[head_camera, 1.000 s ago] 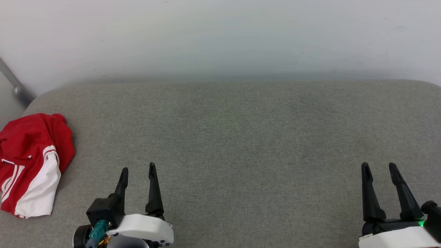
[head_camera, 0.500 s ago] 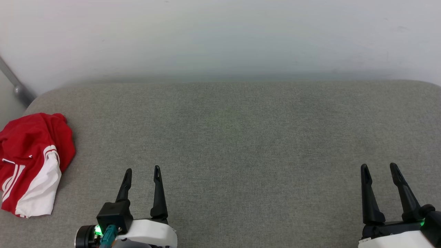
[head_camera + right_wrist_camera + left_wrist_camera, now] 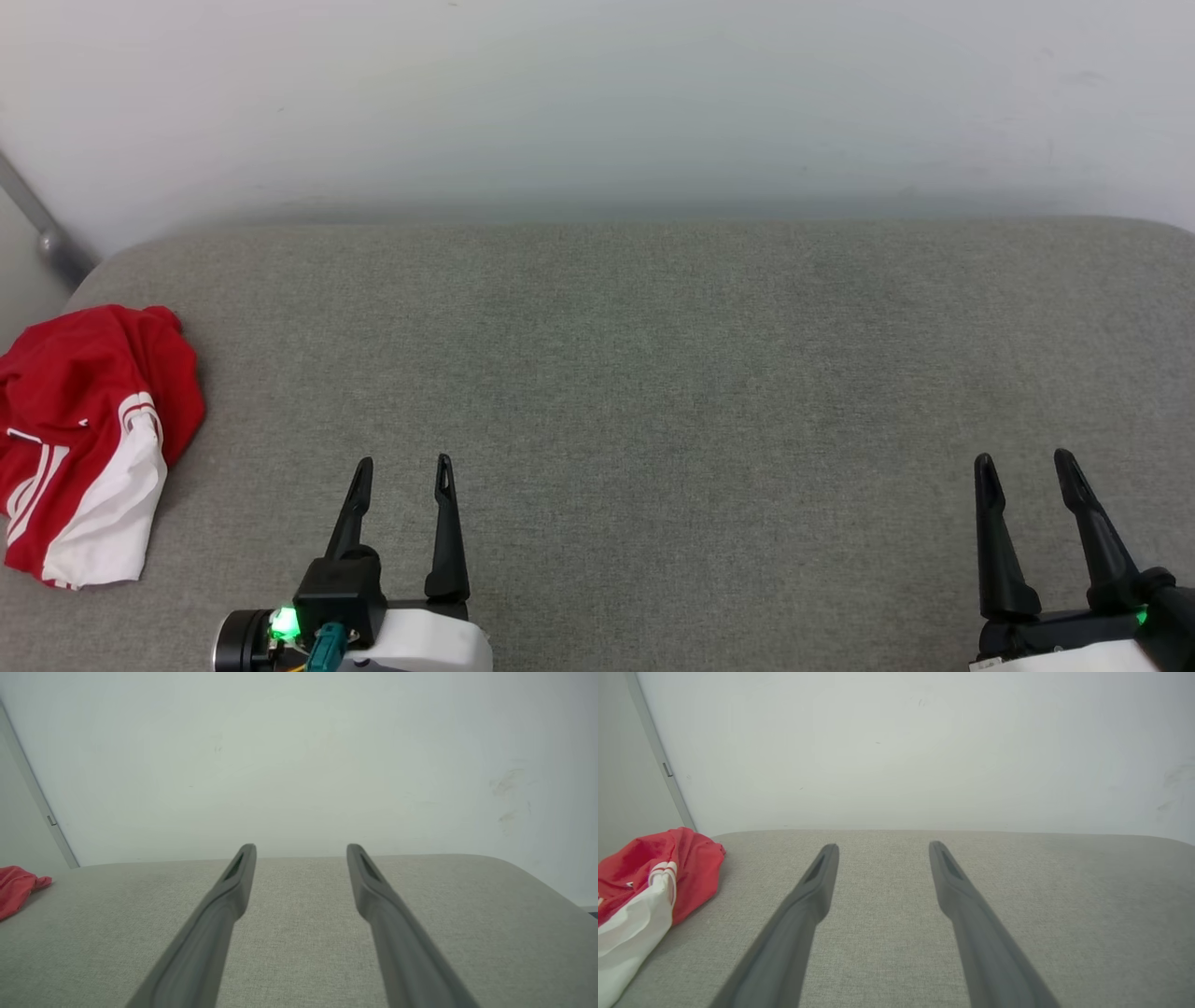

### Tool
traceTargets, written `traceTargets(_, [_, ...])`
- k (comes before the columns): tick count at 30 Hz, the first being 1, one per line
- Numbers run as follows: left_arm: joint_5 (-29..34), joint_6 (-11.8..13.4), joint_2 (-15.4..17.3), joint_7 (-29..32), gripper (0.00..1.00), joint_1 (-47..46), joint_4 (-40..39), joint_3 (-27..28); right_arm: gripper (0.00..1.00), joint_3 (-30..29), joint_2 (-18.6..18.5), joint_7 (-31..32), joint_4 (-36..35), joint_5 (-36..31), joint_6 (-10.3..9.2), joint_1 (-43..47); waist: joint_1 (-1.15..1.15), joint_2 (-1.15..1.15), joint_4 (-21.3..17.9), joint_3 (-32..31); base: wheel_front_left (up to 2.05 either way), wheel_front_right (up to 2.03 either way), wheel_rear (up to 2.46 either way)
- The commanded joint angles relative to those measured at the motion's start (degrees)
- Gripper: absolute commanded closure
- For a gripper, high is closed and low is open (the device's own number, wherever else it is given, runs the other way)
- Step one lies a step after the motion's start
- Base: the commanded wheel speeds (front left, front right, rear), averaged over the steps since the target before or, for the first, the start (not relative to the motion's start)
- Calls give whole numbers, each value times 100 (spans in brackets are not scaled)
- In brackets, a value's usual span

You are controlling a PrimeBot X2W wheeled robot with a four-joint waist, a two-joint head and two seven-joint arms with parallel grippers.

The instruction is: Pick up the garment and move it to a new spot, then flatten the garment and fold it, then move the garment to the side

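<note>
Red-and-white garment (image 3: 89,439) lies crumpled at the far left edge of the grey cushion (image 3: 653,373), same spot as a second ago. Left gripper (image 3: 403,464) has shifted rightward since then; right gripper (image 3: 1022,459) barely moved. Both have fingers spread apart, holding nothing, well apart from the garment. Count: one garment, two grippers, two fingers each, one white wall (image 3: 597,93).

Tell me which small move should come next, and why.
Probably swing the left gripper leftward toward the shirt. It lies crumpled at the left edge of the grey cushion, untouched; both grippers stand open and empty, and the left one is much nearer than the right gripper.
</note>
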Motion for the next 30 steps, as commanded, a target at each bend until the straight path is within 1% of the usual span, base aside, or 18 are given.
traceTargets(1, [96, 21, 8, -36, 0, 41, 9, -14, 0, 17, 9, -47, -50, -82, -2, 65, 0, 0, 8, 3, 0, 0, 0])
traceTargets(3, [147, 41, 8, -63, 0, 43, 18, -30, 0, 40, 9, -65, -51, -111, -2, 89, 0, 0, 17, 7, 0, 0, 0])
traceTargets(10, [16, 47, 8, -50, 0, 52, 67, -32, 0, 60, 9, -53, 56, 85, -2, 102, 0, 0, 27, 15, 0, 0, 0])
traceTargets(30, [-133, 80, 8, -50, 0, -1, 146, -18, 0, 62, 9, -53, 200, 312, -2, 81, 0, 0, 41, 79, 0, 0, 0])
